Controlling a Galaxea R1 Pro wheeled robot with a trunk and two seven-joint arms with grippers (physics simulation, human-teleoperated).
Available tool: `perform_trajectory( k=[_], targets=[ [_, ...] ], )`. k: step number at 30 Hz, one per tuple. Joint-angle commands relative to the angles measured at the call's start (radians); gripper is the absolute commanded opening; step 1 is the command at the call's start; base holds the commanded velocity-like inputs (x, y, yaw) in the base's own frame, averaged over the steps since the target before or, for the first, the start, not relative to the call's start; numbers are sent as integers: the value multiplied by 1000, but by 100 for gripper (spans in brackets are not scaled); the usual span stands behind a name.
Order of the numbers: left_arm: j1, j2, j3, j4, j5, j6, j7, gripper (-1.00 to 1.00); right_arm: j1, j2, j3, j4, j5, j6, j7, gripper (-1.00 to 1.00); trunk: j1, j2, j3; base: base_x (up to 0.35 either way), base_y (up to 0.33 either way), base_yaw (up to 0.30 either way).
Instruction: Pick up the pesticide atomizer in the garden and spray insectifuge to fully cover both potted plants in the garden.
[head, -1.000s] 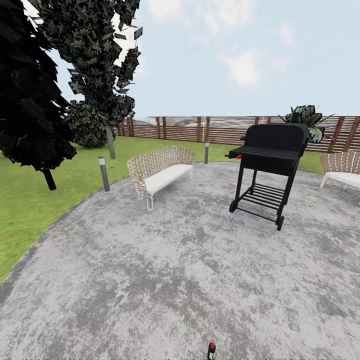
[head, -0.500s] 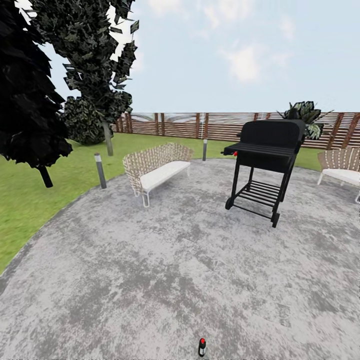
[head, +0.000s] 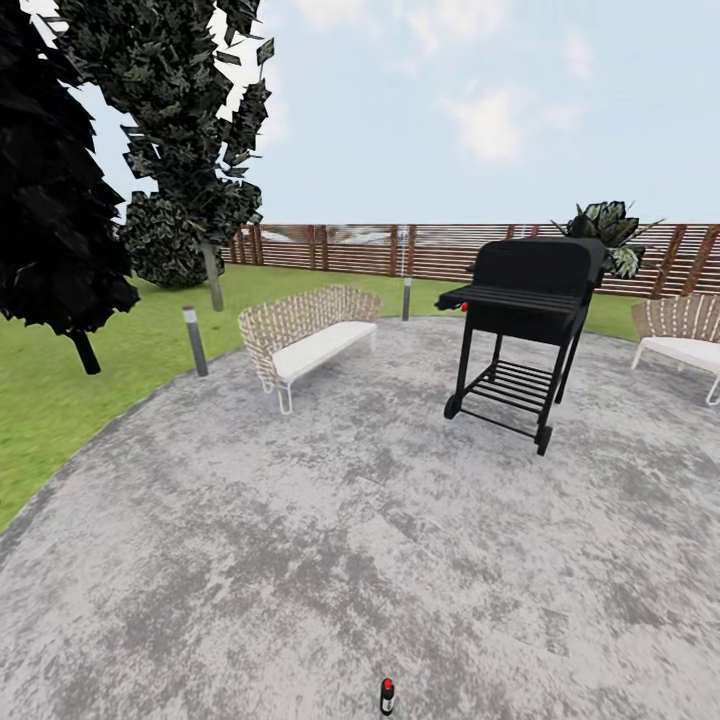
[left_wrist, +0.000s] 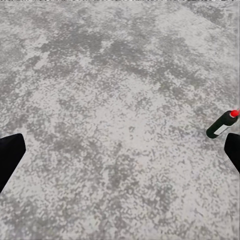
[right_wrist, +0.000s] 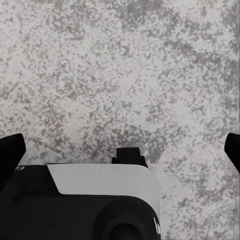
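Your view has slid since a second ago: the paving (head: 330, 540), bench (head: 305, 340) and grill (head: 520, 330) all sit a little further left and higher in the head view than before, so the camera moved, not the furniture. The small dark bottle (head: 387, 697) with the red cap has crept left along the bottom edge of that view.

You're looking over a round grey patch in the garden, with lawn (head: 60, 400) to the left, dark trees (head: 60, 180) beyond it, and the slatted fence (head: 350, 250) across the back. A second chair (head: 685, 340) stands at the right edge. Two short bollards (head: 194, 340) stand at the patch's rim.

In the left wrist view, your left gripper (left_wrist: 120, 155) hangs over bare paving, fingers spread wide at the frame edges; the bottle (left_wrist: 222, 125) lies tilted near one fingertip, red cap uppermost in that picture. Your right gripper (right_wrist: 120, 150) is likewise wide apart, facing paving with part of the robot's white and black body (right_wrist: 100, 200) below it.

The atomizer is that bottle, and a leafy plant shows behind the grill.
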Motion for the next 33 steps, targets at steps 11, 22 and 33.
perform_trajectory(
  k=[11,22,33],
  targets=[
    [-1,0,0,1,0,-3,0,100,1,0,-1,-2,0,0,0,100,0,0,-1,160,-192,186],
    [-1,0,0,1,-2,-5,0,100,1,0,-1,-2,0,0,0,100,0,0,-1,10,-10,34],
    [-1,0,0,1,-2,-5,0,100,0,0,-1,-2,-1,0,0,100,23,-42,-27,0,0,0]
  ],
)
